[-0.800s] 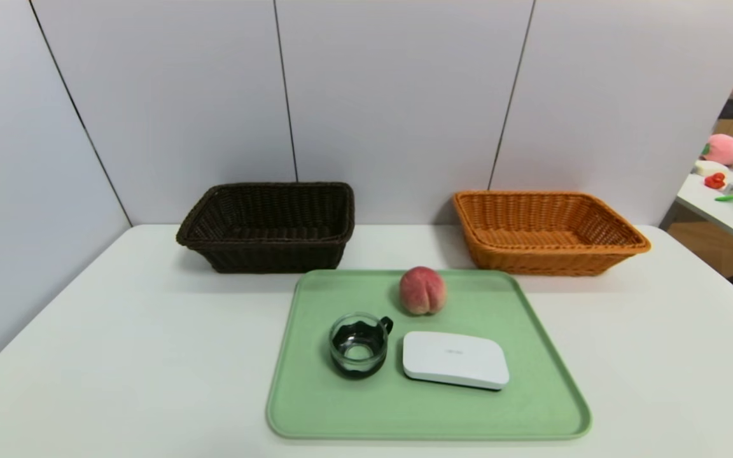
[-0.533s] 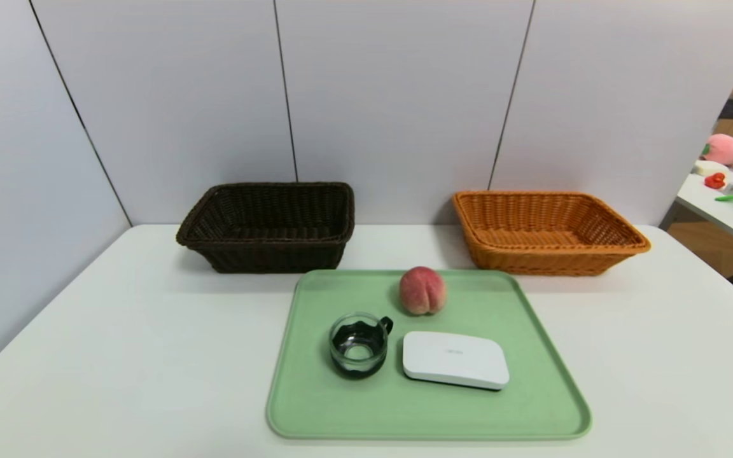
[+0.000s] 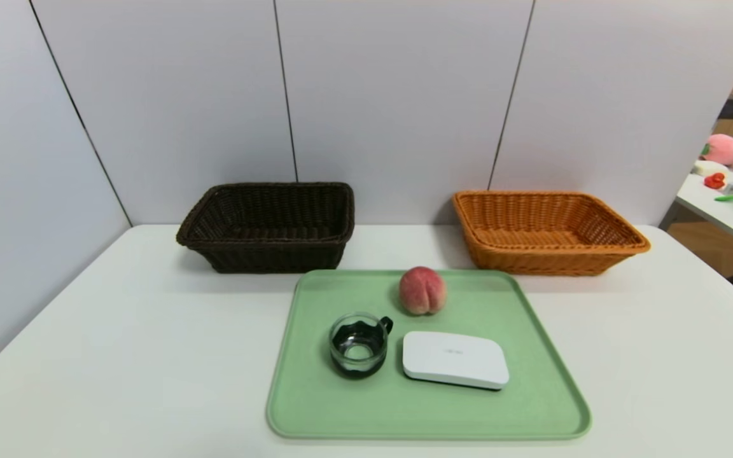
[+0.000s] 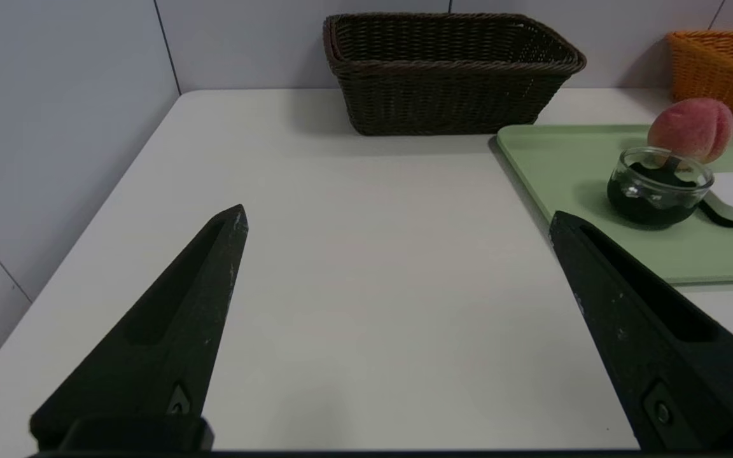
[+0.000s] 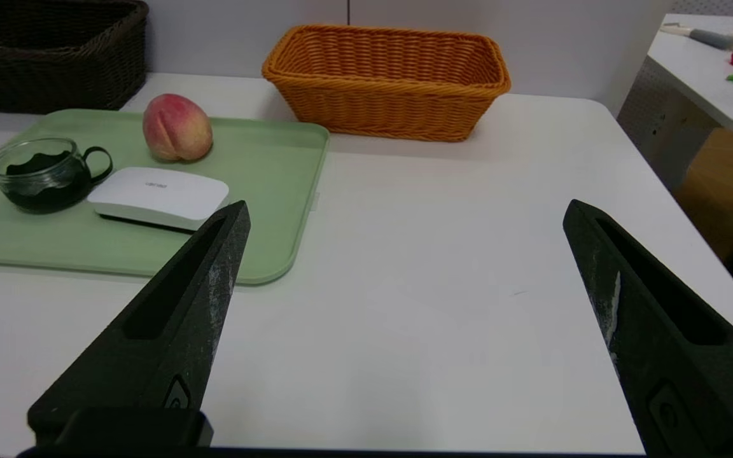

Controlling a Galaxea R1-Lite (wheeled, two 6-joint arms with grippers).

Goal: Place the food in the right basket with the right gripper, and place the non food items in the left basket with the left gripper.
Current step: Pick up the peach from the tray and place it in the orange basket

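Two grippers, both wide open, nothing held: left gripper (image 4: 398,213) over bare table (image 3: 150,356) left of the tray; right gripper (image 5: 410,203) over bare table right of it. Green tray (image 3: 430,413) between them. On it, nearer the left gripper, glass cup (image 3: 358,346), black handle; white device (image 3: 455,359) just beside, nearer the right gripper. Peach (image 3: 422,291) beyond both; from the left gripper, the cup partly blocks it. Past the tray: dark basket (image 3: 271,254) ahead of left gripper, orange basket (image 3: 551,261) ahead of right gripper. Wall panels (image 3: 398,114) behind. Side table (image 3: 729,213), clutter on it, off beyond right gripper.
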